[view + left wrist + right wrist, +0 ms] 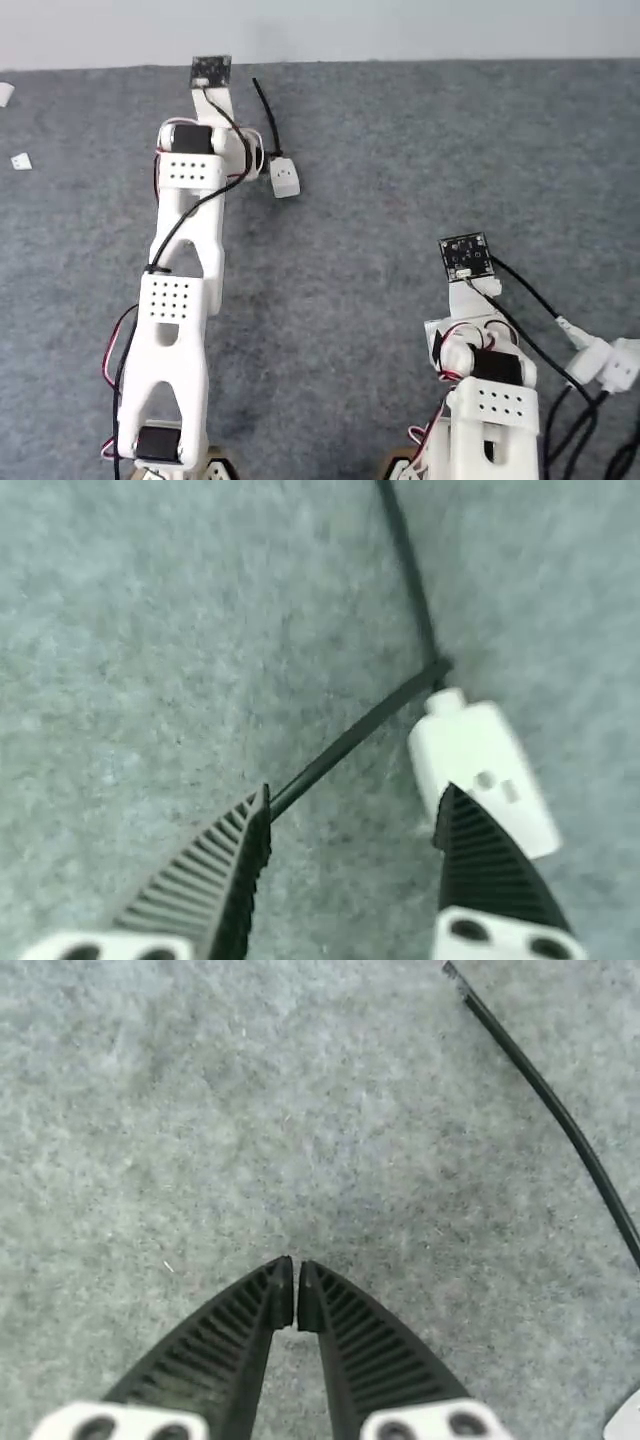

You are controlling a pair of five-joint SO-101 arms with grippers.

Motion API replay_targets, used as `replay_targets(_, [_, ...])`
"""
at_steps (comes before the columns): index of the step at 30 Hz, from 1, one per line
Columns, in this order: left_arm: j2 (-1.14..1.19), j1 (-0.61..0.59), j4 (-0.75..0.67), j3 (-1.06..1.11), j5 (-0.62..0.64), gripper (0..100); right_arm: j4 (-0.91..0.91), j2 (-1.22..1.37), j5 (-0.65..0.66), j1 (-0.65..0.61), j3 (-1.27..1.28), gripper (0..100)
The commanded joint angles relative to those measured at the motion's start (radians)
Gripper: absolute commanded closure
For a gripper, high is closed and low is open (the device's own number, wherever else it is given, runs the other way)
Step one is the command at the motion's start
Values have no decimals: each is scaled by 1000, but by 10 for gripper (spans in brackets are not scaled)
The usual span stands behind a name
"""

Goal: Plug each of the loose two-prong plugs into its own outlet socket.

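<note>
Right gripper (295, 1263): we see its fingers pressed together over the grey mat (150, 1110).
White connectors (605, 362): mat's right edge, beside the right arm (490, 400).
Left gripper (355, 795): farther out, fingers spread.
White socket (485, 770): lying just beside one left finger, black cord (350, 740) running between both.

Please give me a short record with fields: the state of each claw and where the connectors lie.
Left claw: open, above black cord; white connector beside one finger, not gripped
Right claw: shut, holding nothing, over grey carpet
Other connectors: white, beside the right arm, on black cables
</note>
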Motion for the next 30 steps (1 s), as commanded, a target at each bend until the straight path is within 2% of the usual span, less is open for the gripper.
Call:
replay_targets(1, [12,2,-14,-35,-23,746,-7,-2,12,-4,-6,980])
replay_targets(4, [14,-18,49,-77,-14,746,-8,-5,6,-5,-9,980])
replay_targets(9, [17,-69,199,-245,107,746,-12,-4,-37,-4,-17,979])
replay_targets(16, [-94,-100,206,-214,114,746,-18,-2,-44,-4,-17,979])
replay_targets(19, [-196,-112,206,-71,114,746,-18,-2,-44,-4,-15,979])
replay_targets(25, [-489,-138,198,389,115,746,-19,-4,-44,-7,-14,979])
replay_targets(30, [-638,-160,193,740,112,746,-19,-2,-49,-7,-17,979])
